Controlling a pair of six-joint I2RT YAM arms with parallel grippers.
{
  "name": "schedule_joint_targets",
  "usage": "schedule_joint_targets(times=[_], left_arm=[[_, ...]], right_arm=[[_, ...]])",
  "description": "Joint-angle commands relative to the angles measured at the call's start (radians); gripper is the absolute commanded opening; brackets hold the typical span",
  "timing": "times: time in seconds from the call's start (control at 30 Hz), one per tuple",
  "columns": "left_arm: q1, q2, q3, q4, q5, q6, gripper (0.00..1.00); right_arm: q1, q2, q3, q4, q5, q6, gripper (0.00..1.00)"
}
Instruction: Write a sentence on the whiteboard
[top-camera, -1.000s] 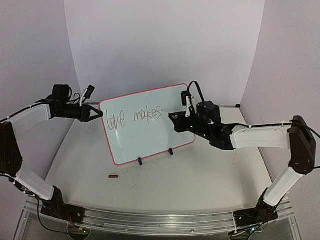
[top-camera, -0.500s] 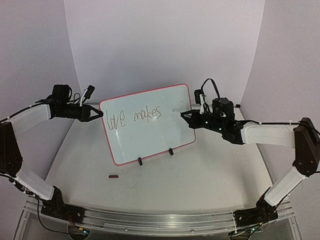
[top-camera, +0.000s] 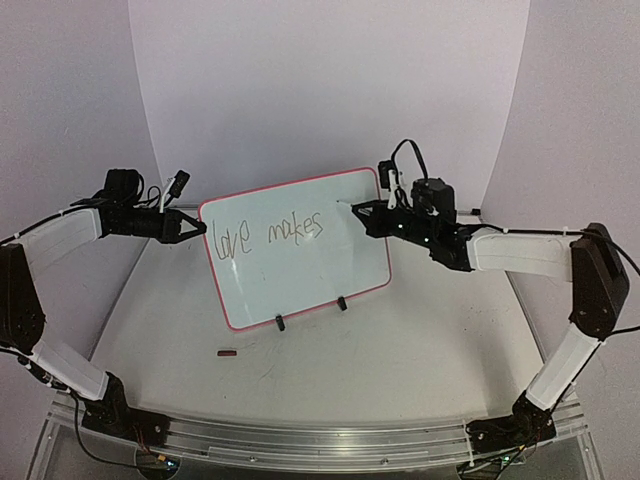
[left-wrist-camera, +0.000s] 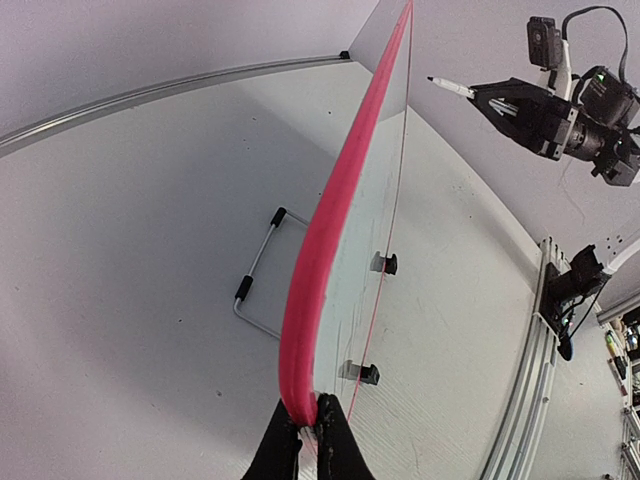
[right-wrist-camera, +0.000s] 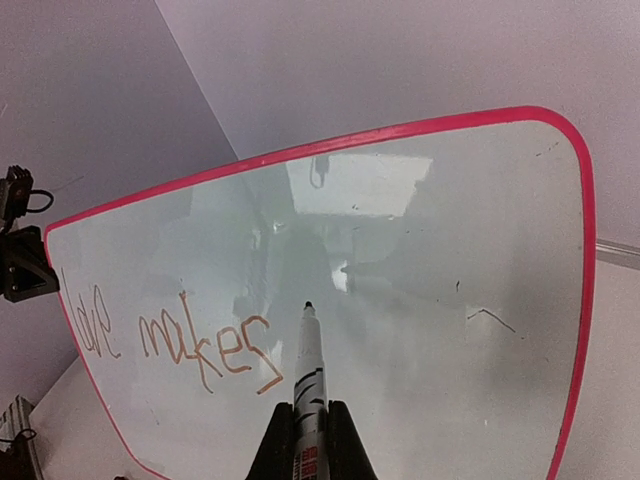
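Centrally, the whiteboard (top-camera: 300, 275) stands on a pale table (top-camera: 400, 350), walls (top-camera: 320, 80) behind.

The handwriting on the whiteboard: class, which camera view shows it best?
The right wrist view: the handwriting is large and clear. The top external view shows it smaller; the left wrist view sees the whiteboard edge-on, writing unreadable.

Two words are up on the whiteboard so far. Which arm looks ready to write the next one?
Right: the right gripper holds the marker, tip aimed at blank whiteboard beside "makes"; the left gripper is clamped on the board's edge.
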Motion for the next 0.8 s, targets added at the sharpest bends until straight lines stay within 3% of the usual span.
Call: schedule_joint_targets(times=[0.0, 0.4, 0.77], left_arm=[[-0.012, 0.02, 0.027, -0.023, -0.052, 0.049, 0.0], [-0.014, 0.023, 0.026, -0.023, -0.051, 0.049, 0.0], [-0.015, 0.024, 0.027, -0.026, -0.054, 0.051, 0.0]], right_arm=[[-0.002, 0.041, 0.071, 0.024, 0.048, -0.031, 0.0], [-0.002, 0.096, 0.094, 0.018, 0.084, -0.043, 0.0], [-0.002, 0.079, -0.023, 0.037, 0.061, -0.004, 0.0]])
